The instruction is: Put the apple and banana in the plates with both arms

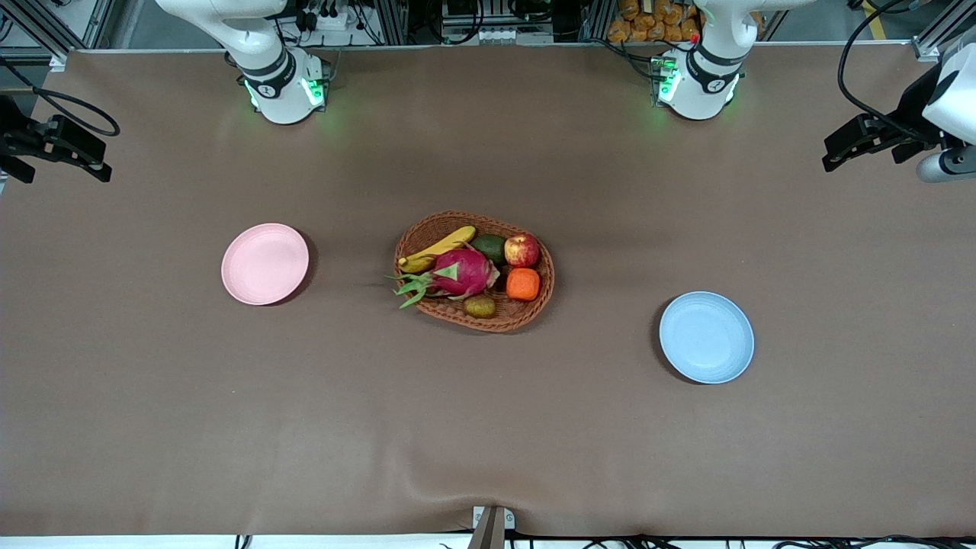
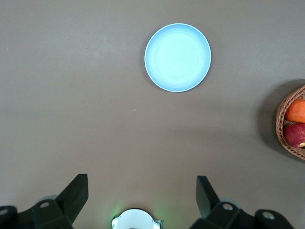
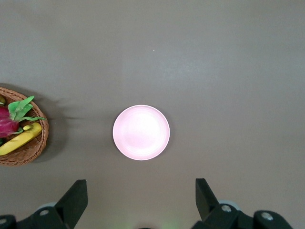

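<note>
The worktop (image 1: 152,419) carried a wicker basket (image 1: 474,271) at its centre, with the pink plate (image 1: 264,264) toward the right arm's end and the blue plate (image 1: 707,337) toward the left arm's end, nearer the front camera. In the basket, the banana (image 1: 437,249) lay along the rim farthest from the front camera, its long axis slanting, its darker stem end toward the pink plate; the apple (image 1: 521,250) sat beside the orange fruit (image 1: 523,284). Both arms waited raised at the table ends, the left gripper (image 2: 142,196) released over the worktop near the blue plate and the right gripper (image 3: 141,196) released near the pink plate.

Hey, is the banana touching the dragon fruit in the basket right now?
Touching. In the front view the banana lies against the dragon fruit with no gap, both inside the wicker basket.
</note>
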You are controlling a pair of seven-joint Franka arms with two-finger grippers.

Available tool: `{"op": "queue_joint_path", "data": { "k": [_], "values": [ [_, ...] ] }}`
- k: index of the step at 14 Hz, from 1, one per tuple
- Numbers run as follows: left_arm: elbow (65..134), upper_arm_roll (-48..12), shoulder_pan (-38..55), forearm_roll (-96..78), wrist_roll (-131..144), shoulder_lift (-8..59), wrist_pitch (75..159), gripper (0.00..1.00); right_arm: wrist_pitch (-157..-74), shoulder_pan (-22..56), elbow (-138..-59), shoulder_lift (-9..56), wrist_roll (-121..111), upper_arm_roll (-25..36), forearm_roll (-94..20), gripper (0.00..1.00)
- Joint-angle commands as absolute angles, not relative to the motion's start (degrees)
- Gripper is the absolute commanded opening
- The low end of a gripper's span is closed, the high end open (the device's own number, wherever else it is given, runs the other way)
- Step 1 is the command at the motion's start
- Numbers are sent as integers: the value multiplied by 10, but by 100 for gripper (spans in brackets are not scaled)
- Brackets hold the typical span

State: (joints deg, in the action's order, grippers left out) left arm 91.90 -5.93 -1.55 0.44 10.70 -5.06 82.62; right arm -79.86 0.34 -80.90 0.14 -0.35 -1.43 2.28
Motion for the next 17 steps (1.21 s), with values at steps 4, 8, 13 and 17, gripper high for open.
{"op": "queue_joint_path", "data": {
  "k": [4, 8, 13, 17],
  "values": [
    [899, -55, -16, 0, 97, -46, 822, 100, -789, 3, -796, 7, 4, -16, 30, 100],
    [896, -55, -16, -3, 97, -39, 822, 100, -789, 4, -796, 7, 4, -17, 30, 100],
    [900, -55, -16, -5, 98, -39, 822, 100, -789, 4, -796, 7, 4, -16, 30, 100],
    [904, -55, -16, -5, 98, -39, 822, 100, -791, 4, -796, 7, 4, -15, 29, 100]
  ]
}}
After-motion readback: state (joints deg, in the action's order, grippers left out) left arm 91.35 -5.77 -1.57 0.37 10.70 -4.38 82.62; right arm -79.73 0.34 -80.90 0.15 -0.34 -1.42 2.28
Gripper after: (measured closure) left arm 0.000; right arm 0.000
